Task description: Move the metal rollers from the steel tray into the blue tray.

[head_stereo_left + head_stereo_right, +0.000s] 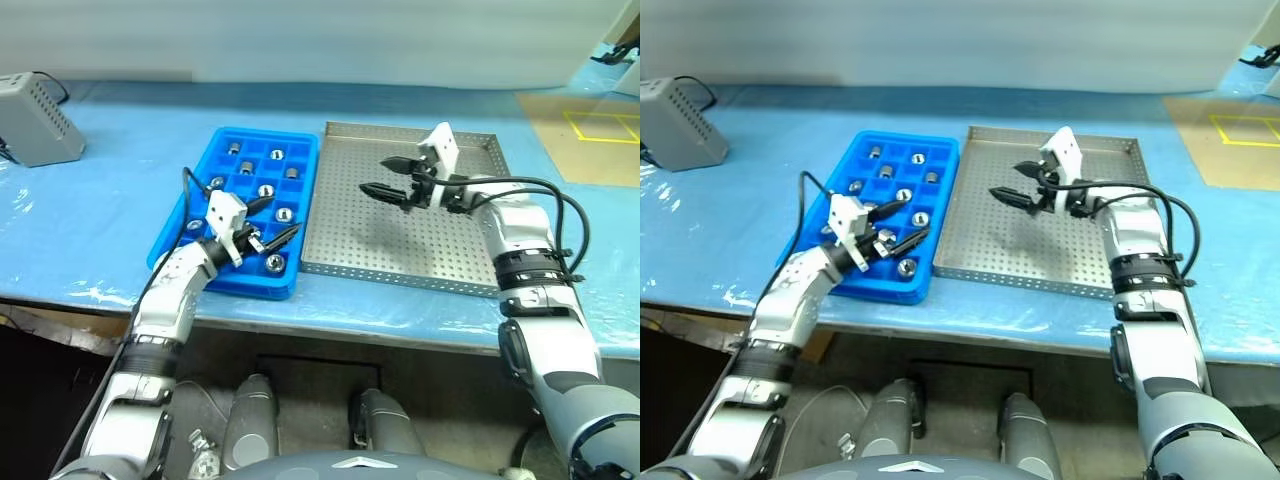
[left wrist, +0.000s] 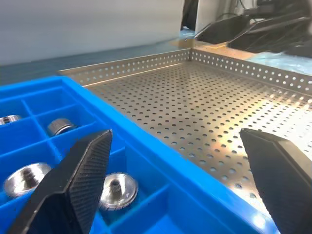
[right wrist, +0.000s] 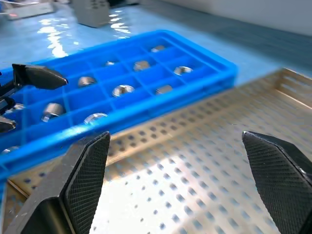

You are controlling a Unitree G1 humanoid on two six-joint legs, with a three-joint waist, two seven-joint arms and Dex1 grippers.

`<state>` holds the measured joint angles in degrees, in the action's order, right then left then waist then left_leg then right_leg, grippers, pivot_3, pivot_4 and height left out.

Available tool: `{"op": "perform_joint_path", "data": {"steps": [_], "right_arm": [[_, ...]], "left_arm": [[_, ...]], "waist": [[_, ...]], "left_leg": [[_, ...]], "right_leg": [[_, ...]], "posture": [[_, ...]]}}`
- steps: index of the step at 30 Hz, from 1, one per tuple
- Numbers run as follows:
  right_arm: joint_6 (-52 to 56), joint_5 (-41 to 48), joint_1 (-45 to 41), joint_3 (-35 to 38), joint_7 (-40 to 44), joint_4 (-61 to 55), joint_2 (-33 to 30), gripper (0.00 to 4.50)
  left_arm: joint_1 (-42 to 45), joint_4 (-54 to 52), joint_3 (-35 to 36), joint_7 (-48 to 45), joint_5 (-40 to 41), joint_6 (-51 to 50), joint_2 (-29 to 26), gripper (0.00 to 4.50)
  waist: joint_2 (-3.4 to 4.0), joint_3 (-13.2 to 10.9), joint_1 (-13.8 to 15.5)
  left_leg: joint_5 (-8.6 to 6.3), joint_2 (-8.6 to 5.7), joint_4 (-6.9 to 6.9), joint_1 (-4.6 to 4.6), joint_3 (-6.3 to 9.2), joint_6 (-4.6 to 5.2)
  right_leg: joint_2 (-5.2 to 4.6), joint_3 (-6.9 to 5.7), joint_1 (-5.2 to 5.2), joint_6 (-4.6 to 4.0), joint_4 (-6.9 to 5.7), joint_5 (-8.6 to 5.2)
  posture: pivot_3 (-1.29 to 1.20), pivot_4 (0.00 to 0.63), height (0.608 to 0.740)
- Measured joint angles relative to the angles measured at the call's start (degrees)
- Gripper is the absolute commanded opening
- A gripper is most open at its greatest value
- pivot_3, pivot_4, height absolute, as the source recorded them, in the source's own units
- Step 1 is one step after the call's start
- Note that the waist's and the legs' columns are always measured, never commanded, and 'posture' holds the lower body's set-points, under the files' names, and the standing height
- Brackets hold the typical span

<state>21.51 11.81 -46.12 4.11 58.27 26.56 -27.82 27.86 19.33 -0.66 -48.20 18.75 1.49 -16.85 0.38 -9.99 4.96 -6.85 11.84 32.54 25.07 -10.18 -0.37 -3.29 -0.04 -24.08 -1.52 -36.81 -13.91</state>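
The blue tray (image 1: 303, 150) lies left of the steel tray (image 1: 470, 262), edge to edge. Several metal rollers (image 1: 266, 190) sit in the blue tray's compartments, one per cell; the left wrist view shows some up close (image 2: 114, 190). My left gripper (image 1: 276, 220) is open and empty, low over the blue tray's near right corner and pointing toward the steel tray. Above the steel tray's far left part, my right gripper (image 1: 375, 176) is also open and empty, pointing at the blue tray (image 3: 214, 63). The perforated floor (image 3: 195, 185) under it is bare.
A blue sheet (image 1: 120, 250) covers the table. A grey vented box (image 1: 35, 120) with a cable stands at the far left. A brown mat with yellow tape lines (image 1: 590, 130) lies at the far right. The table's front edge runs just below both trays.
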Motion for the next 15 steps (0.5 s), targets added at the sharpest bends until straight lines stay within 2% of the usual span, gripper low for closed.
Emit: {"op": "perform_joint_path", "data": {"steps": [3, 7, 10, 15], "right_arm": [[0.5, 0.1, 3.8, 0.6, -2.4, -4.5, -1.2, 4.49], [2.6, 1.8, 7.1, 1.7, -4.5, -9.6, -1.5, 4.49], [3.6, 2.9, 8.5, 2.2, -5.0, -11.6, -2.4, 4.49], [4.7, 4.6, 8.5, 2.5, -5.7, -11.8, -3.1, 4.49]], "left_arm": [[6.7, 9.1, -0.3, -1.9, -1.5, 4.9, 2.7, 4.47], [11.1, 15.3, -1.3, -2.9, -2.7, 7.6, 6.5, 4.47], [11.7, 14.7, -2.5, -3.0, -3.1, 6.9, 8.4, 4.47], [11.7, 8.3, -3.5, -3.0, -3.1, 3.0, 8.4, 4.47]], "waist": [[0.01, 0.0, -1.2], [0.01, 0.0, -2.4], [0.01, 0.0, -3.2], [0.01, 0.0, -4.1]], "left_leg": [[-0.05, -0.01, 0.02, -0.03, -0.01, 0.1], [-0.14, 0.0, 0.19, -0.04, -0.02, 0.26], [-0.18, 0.01, 0.25, -0.04, -0.06, 0.33], [-0.18, 0.02, 0.24, -0.08, -0.06, 0.34]], "right_leg": [[-0.01, 0.0, 0.04, -0.02, -0.01, 0.0], [-0.03, 0.0, 0.14, -0.02, -0.01, 0.0], [-0.03, 0.05, 0.14, -0.03, -0.01, 0.0], [-0.03, 0.04, 0.17, -0.05, -0.01, 0.0]], "posture": [[-0.28, 0.15, 0.74], [-0.31, 0.15, 0.74], [-0.32, 0.15, 0.74], [-0.31, 0.15, 0.74]]}}
